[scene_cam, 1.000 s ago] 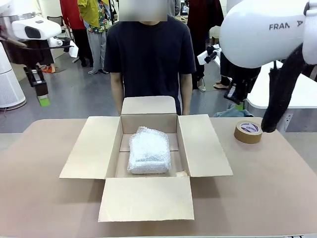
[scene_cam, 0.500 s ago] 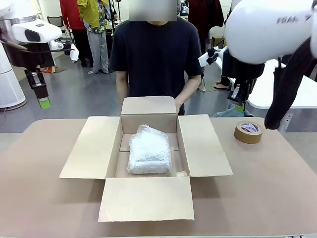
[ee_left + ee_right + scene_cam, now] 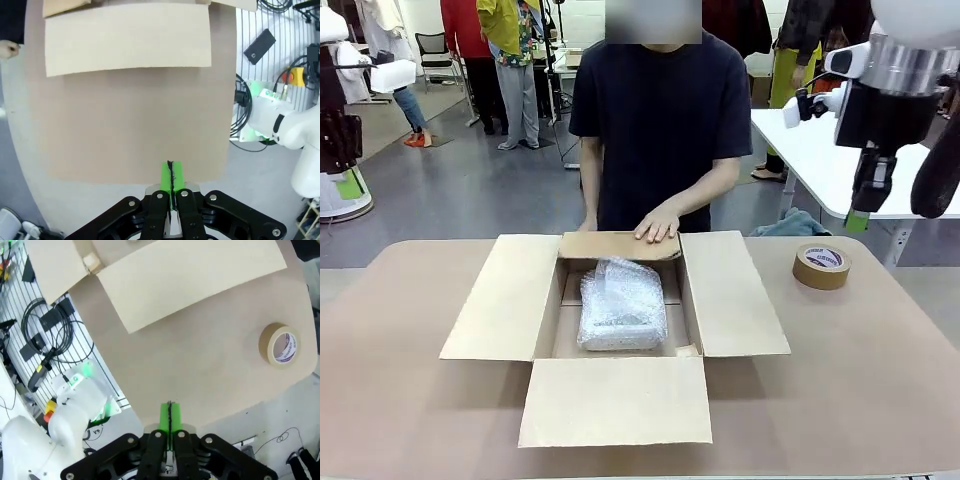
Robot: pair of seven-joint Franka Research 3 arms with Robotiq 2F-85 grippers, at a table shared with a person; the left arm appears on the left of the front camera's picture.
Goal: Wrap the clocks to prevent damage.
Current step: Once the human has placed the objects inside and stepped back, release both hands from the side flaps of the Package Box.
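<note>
Lying inside open cardboard box (image 3: 505, 295), one bubble-wrapped bundle (image 3: 621, 306).

I count one cardboard box (image 3: 620, 400) on the table (image 3: 400, 420), with four flaps, and one bubble-wrapped bundle (image 3: 620, 305) inside it. One tape roll (image 3: 822, 266) sits near the table's far right corner. One person's hand (image 3: 658, 225) lies on the far flap. I have two grippers up: left gripper (image 3: 171, 170) and right gripper (image 3: 170, 410).
</note>
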